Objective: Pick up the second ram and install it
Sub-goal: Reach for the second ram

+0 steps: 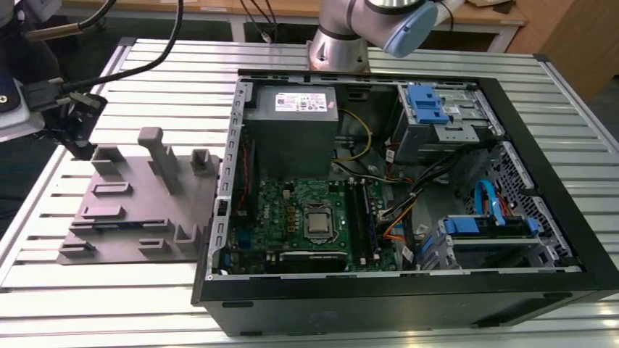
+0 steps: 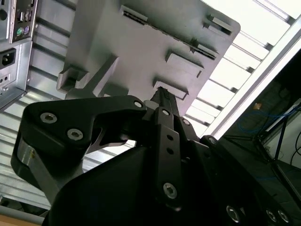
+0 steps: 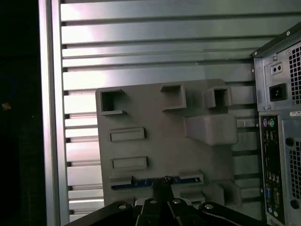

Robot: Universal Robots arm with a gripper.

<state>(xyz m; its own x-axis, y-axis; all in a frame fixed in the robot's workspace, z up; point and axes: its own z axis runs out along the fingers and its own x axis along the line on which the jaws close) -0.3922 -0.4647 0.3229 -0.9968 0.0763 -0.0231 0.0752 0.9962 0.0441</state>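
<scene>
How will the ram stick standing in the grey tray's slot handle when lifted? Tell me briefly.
Likely stiff: the second ram is a thin flat board, held on edge in the grey tray. Probably light for its length, being so slim. Possibly apt to tilt unless taken mid-length, where the gripper is now.

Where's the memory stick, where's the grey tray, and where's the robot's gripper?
second ram [image 3: 141,181], first wrist view, its blue edge in the tray's slot.
grey tray [image 3: 164,146], first wrist view, bare flat part between blocks.
gripper [image 3: 163,182], first wrist view, its tip by the ram.
</scene>
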